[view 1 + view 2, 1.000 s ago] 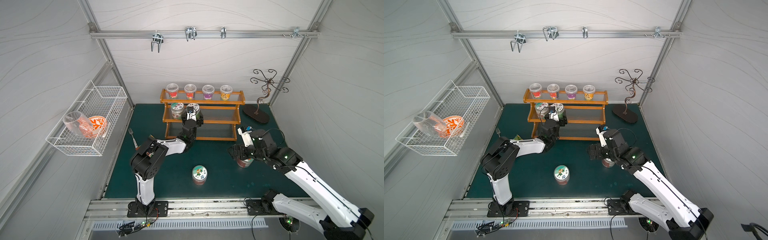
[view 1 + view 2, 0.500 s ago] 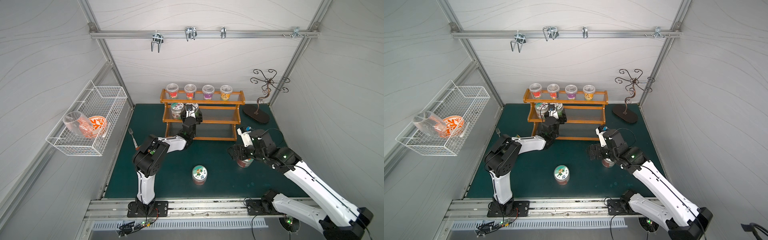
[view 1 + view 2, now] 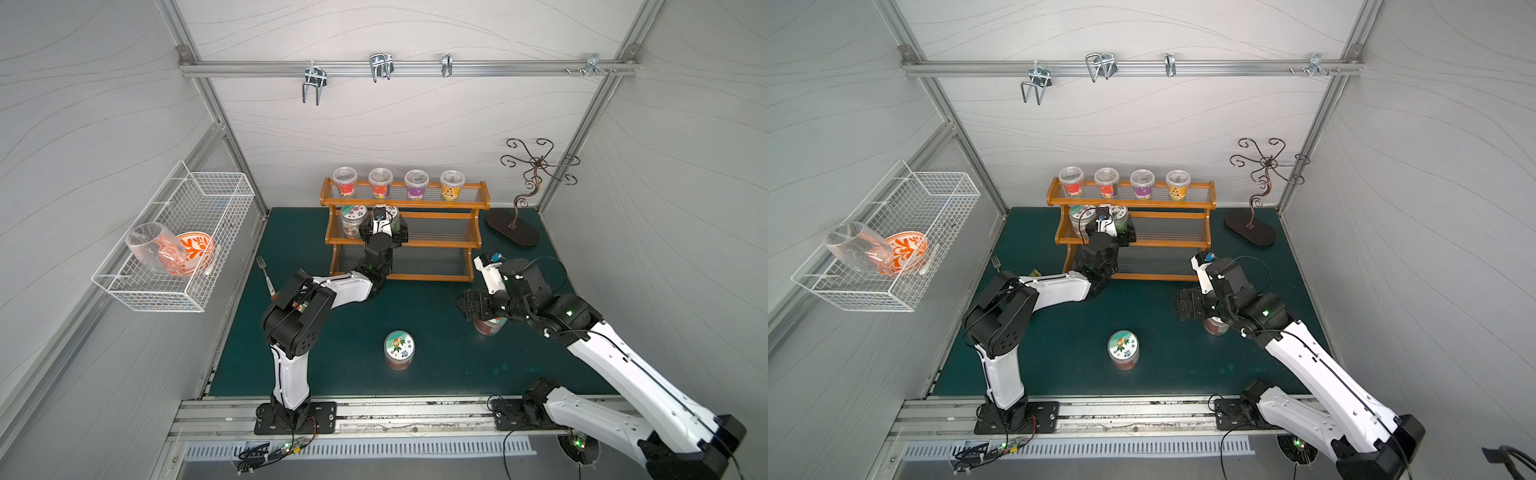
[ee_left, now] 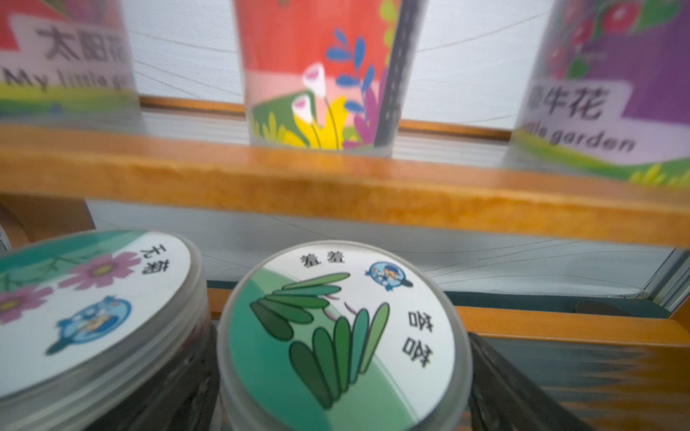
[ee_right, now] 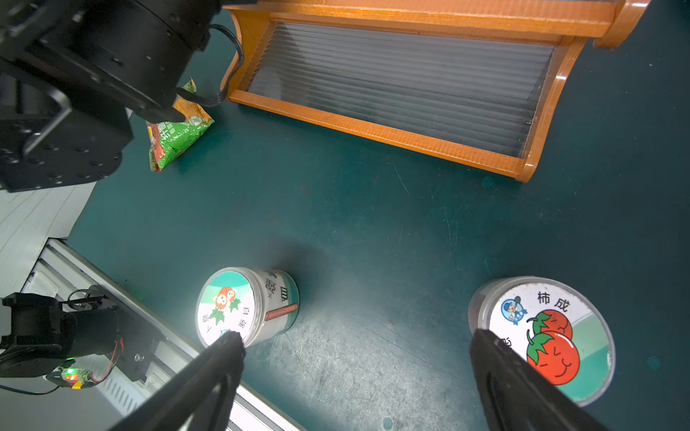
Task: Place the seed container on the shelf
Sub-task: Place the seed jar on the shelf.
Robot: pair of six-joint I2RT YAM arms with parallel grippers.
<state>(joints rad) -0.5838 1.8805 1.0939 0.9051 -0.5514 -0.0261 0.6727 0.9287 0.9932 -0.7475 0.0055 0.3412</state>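
White panelled walls box in a green mat [image 3: 436,332], and at its far edge stands the wooden three-tier shelf [image 3: 436,244]. Up at the middle tier, the left gripper [image 3: 384,224] reaches in level, its dark fingers [image 4: 500,388] flanking the seed container [image 4: 343,328] with the green-leaf lid. It's a side-on hold that leaves the lid clear and keeps the jar upright. The container sits right between those fingers, and by the look of it is down on the tier. Just beyond one finger is the pink-flower jar [image 4: 86,309], so the two line up as a row. Whether the fingers press the jar or have let go cannot be told; they stand close on both sides. Over the mat the right gripper [image 5: 356,337] hangs spread wide and holds nothing. The tomato-lid jar [image 5: 552,336] is just outside one finger and the orange-fruit jar [image 5: 224,298] is by the other, so it looks poised for the next pick.
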